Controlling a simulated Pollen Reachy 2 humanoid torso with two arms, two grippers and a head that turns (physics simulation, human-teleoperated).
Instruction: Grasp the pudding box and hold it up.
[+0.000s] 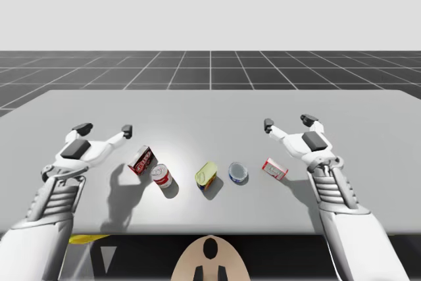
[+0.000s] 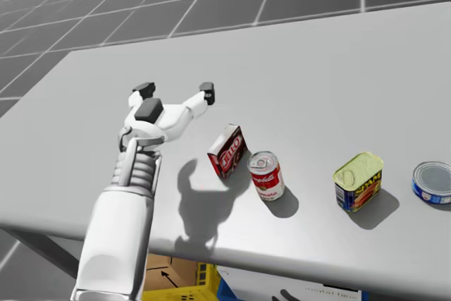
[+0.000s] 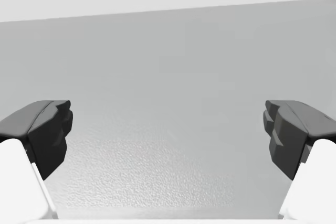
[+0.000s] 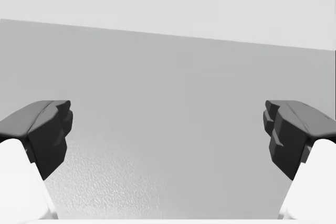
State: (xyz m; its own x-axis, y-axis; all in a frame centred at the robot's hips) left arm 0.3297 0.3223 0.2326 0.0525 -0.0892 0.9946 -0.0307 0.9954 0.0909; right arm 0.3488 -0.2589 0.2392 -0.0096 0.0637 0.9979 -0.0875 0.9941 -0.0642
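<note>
The pudding box (image 1: 142, 160) (image 2: 227, 150) is a dark red-brown box standing tilted on the grey table (image 1: 210, 106), left of the middle. My left gripper (image 1: 105, 128) (image 2: 175, 90) hovers open just behind and to the left of it, apart from it. The left wrist view has its gripper (image 3: 168, 129) with fingers wide apart over bare table. My right gripper (image 1: 288, 122) (image 4: 168, 129) is open too, on the right side of the table, with nothing between its fingers.
A red-and-white can (image 1: 162, 176) (image 2: 266, 174) lies right beside the pudding box. Further right are a yellow-topped blue tin (image 1: 207, 176) (image 2: 359, 180), a flat blue round can (image 1: 238, 173) (image 2: 432, 182) and a small red-and-white box (image 1: 275, 168) near my right arm.
</note>
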